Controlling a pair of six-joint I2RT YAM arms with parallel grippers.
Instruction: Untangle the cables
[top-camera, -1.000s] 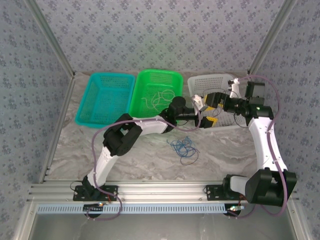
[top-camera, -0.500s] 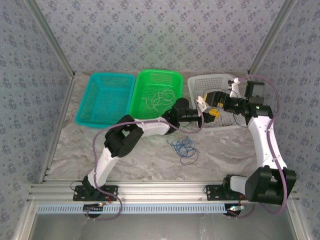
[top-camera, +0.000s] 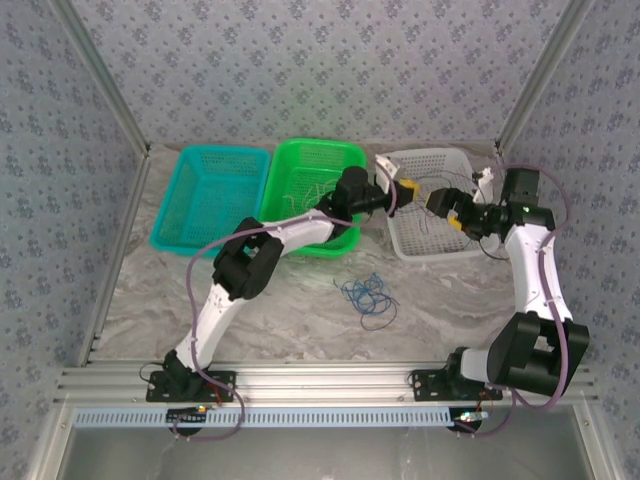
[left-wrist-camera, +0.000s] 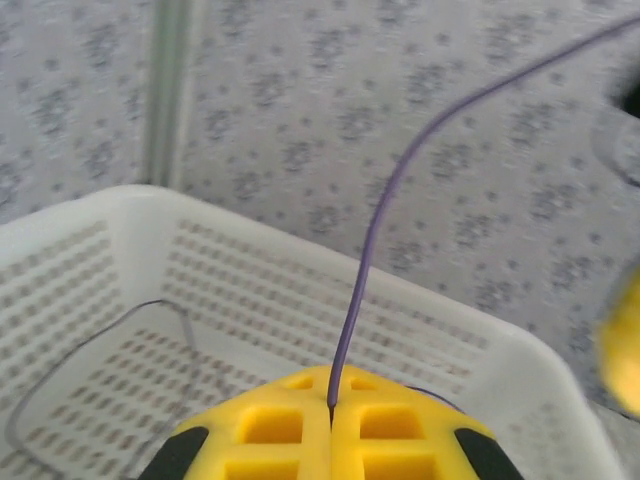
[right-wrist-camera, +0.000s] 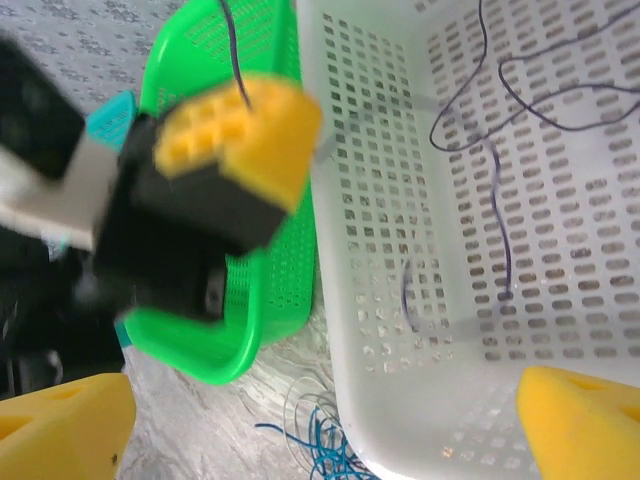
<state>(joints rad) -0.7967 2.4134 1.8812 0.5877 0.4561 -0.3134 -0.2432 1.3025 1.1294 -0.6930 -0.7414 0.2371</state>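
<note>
**Hazards**
- At the left claw (left-wrist-camera: 331, 405): pads pressed fully together above the left rim of the white basket (top-camera: 440, 251). One thin dark cable (left-wrist-camera: 366, 250) pinched in the seam, running up and away to the right.
  - Likely slip of so fine a strand out of the seam under any sharp pull.
  - Equally likely, given a far end caught among the other dark cables (right-wrist-camera: 500, 205) on the floor of the white basket: a drag of the whole knot, or a shift of the light basket across the table (top-camera: 470, 300).
- Between the two claws: little room above the white basket, hence risk of contact on a careless approach.
- At the right claw (top-camera: 445, 210): spread as wide as possible, holding nothing. Possible miss, or catch of two strands at once, on closing over hair-thin wire.
- Blue cables (top-camera: 365, 293): loose heap on the table, in front of the white basket's near left corner and apart from it, touched by neither claw. Any link to the pinched strand not discernible.

**Pose**
- Left arm: stretched far forward and rightward across the green basket (top-camera: 272, 195) just left of the white basket, claw pointing toward the white basket.
- Right arm: risen from its base, forearm turned leftward, claw above the middle of the white basket, facing the left claw.
</note>
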